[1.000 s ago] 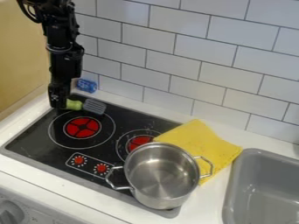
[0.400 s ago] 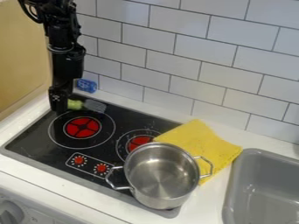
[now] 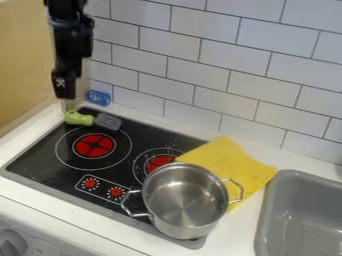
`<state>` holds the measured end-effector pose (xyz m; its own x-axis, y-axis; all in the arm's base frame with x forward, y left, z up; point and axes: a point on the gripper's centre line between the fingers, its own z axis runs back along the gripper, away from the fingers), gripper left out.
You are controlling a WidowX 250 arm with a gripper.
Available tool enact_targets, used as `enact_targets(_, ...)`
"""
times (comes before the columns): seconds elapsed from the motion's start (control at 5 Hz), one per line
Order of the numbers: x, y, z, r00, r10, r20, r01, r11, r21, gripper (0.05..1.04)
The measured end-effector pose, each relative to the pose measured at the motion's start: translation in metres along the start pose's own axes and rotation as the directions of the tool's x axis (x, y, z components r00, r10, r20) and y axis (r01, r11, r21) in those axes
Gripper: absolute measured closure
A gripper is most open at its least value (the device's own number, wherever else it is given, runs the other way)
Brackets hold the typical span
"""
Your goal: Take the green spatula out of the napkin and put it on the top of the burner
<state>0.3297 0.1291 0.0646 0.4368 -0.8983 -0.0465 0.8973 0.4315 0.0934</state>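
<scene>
Your gripper (image 3: 65, 96) hangs at the upper left of the camera view, above the back left corner of the black cooktop (image 3: 39, 160). You cannot tell from here whether its jaws are parted or closed. The green spatula (image 3: 79, 118) lies below it, apart from it, along the back left edge of the cooktop. Its green handle is toward the left and its grey slotted head (image 3: 108, 121) toward the right, by the back edge of the left burner's (image 3: 93, 145) outer ring and off its red centre.

To your right, the yellow napkin (image 3: 230, 160) lies spread over the cooktop's back right edge and the white counter (image 3: 234, 240). The steel pot (image 3: 177, 227), with two looped handles, stands at the front right of the cooktop, in front of the napkin, and hides part of the right burner (image 3: 159, 161). Two red dials (image 3: 90, 183) mark the front of the cooktop. At the back, near the white tiled wall (image 3: 204, 50), you have a small blue object (image 3: 99, 98). The grey sink (image 3: 304, 215) sits at the far right.
</scene>
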Motion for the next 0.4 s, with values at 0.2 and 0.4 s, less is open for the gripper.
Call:
enact_targets(0.2,0.0025,0.0005,0.0217,1.0,-0.002,0.027,0.001,0.999,0.037,0.085)
enact_targets(0.4,0.0027,0.0003,0.023,1.0,-0.011,0.025,0.01,0.999,0.04,0.085)
